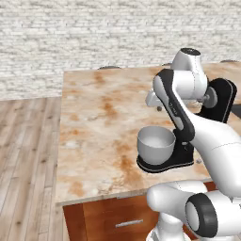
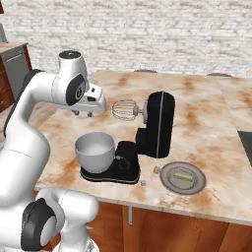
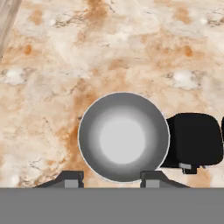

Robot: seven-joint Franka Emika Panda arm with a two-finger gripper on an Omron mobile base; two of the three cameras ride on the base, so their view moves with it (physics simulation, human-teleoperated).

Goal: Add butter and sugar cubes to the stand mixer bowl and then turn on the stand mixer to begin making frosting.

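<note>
The silver-grey stand mixer bowl sits empty on the flat base of the glossy black stand mixer. The mixer's head is tilted up, with its wire whisk pointing left. My gripper hangs above the bowl, open, with nothing between its fingertips. A yellowish butter stick lies on a flat grey plate to the right of the mixer. Two small sugar cubes lie on the counter beside the plate.
The marble counter ends at a front edge above brown drawers. Wooden floor lies to the left. A dark cooktop shows at the counter's right edge, and a brick wall stands behind.
</note>
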